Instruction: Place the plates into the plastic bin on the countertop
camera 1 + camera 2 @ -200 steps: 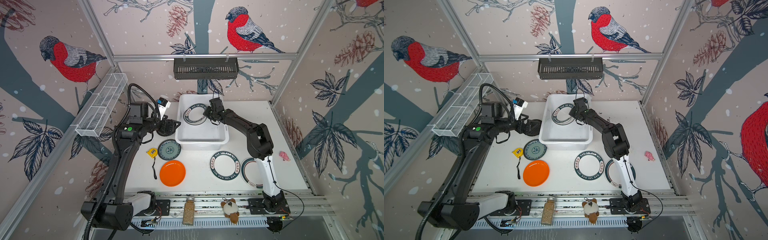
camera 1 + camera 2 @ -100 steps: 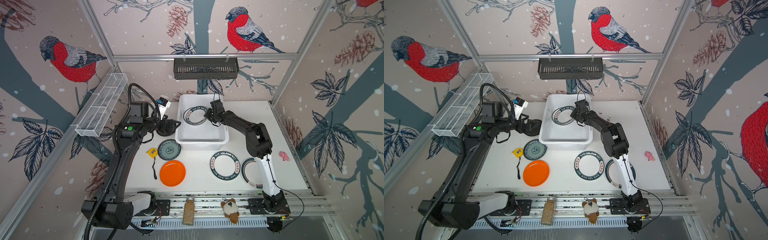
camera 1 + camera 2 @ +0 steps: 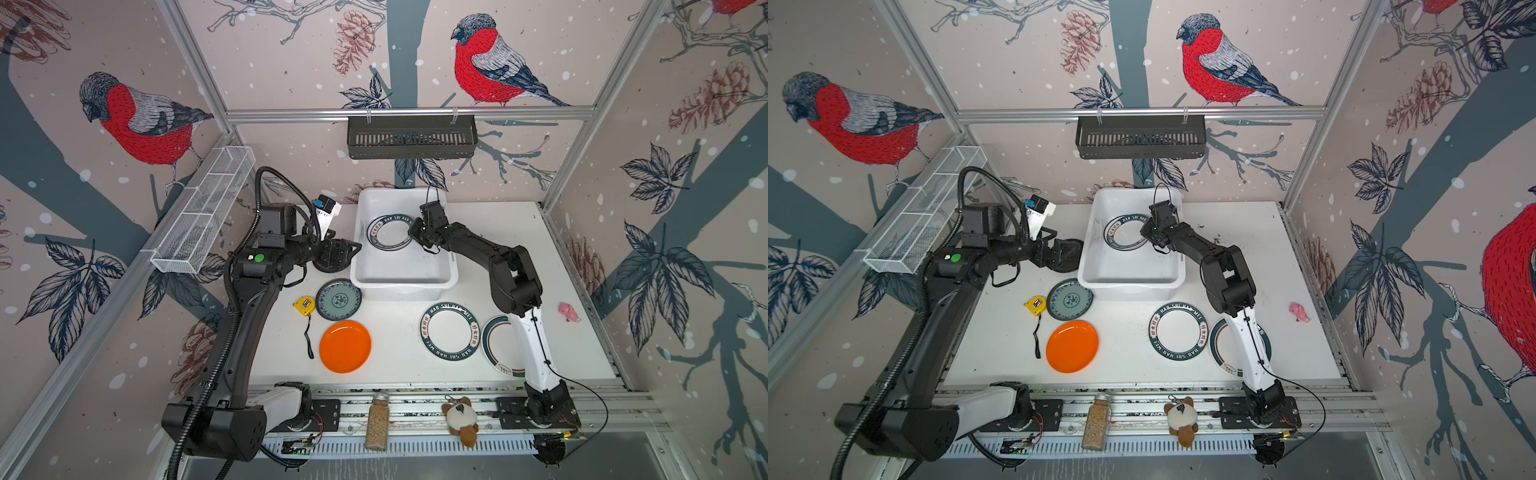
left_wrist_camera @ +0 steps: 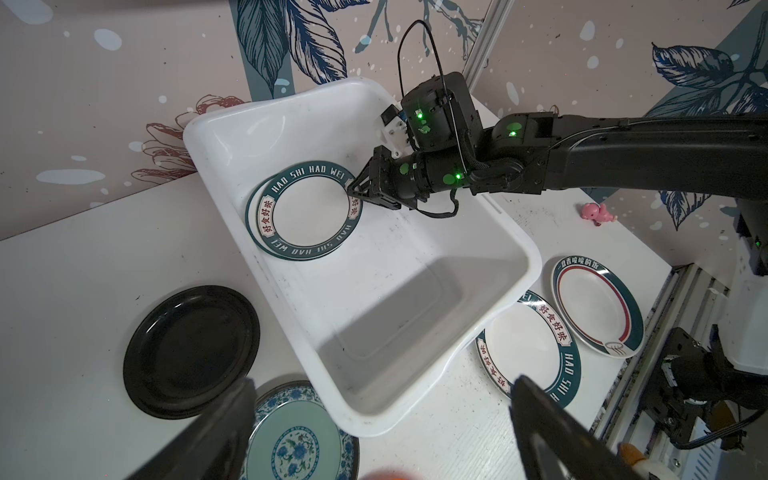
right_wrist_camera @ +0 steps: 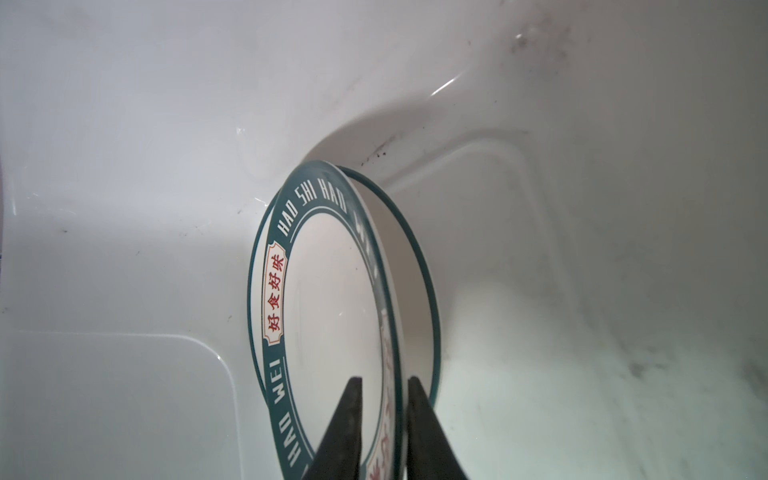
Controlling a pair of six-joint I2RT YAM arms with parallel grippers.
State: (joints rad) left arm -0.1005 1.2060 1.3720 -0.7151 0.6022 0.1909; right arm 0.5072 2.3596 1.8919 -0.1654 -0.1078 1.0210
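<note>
The plastic bin (image 3: 399, 286) stands at the back middle of the countertop (image 3: 399, 353). In it two white plates with dark lettered rims lie stacked (image 3: 390, 232) (image 3: 1125, 232) (image 4: 307, 208). My right gripper (image 3: 415, 232) (image 3: 1147, 233) (image 4: 351, 191) (image 5: 384, 379) straddles the upper plate's (image 5: 332, 291) rim, jaws slightly parted, with a gap at one finger. My left gripper (image 3: 349, 253) (image 4: 384, 380) hangs open and empty by the bin's left wall, over the black plate (image 4: 191, 349). Teal floral (image 3: 338, 299), orange (image 3: 345, 346), lettered white (image 3: 450, 330) and ringed white (image 3: 498, 345) plates lie on the countertop.
A yellow tape measure (image 3: 304, 305) lies left of the teal plate. A pink toy (image 3: 568, 311) sits at the right edge. A jar (image 3: 377, 422) and plush toy (image 3: 459, 419) rest on the front rail. A black basket (image 3: 411, 137) and wire tray (image 3: 203, 216) hang on the walls.
My right gripper's jaws have parted a little around the upper plate's rim, and the plate has settled onto the one beneath. The left arm has not moved.
</note>
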